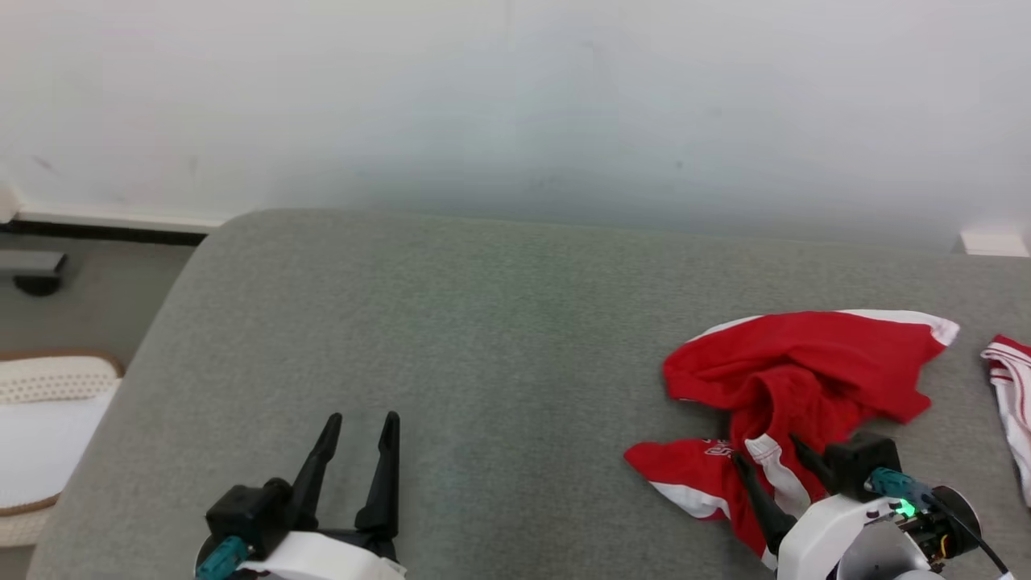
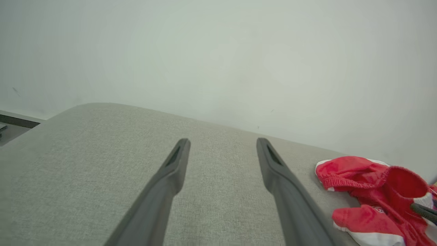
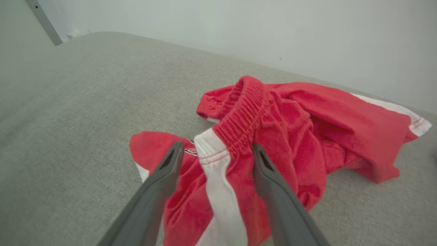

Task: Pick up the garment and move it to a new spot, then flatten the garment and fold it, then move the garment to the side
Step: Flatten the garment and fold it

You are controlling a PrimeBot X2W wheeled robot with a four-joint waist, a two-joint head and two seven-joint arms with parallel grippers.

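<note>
Well, the right gripper (image 3: 217, 147) stands wide open astride the red garment (image 1: 805, 354), crumpled at the right end of the grey cushion (image 1: 483, 322), so the pickup needs those jaws closing; the left gripper (image 1: 363, 419) hovers open.

The place looks like a plain room in a home. A broad grey upholstered surface (image 1: 483, 362), soft like a bed or sofa seat, spans the lower frame of the head view against a bare white wall (image 1: 515, 97). At far left a skirting board (image 1: 113, 219) meets grey floor (image 1: 89, 306), with a cream padded cushion (image 1: 40, 419) below. A red garment (image 1: 797, 370) lies crumpled at lower right.
</note>
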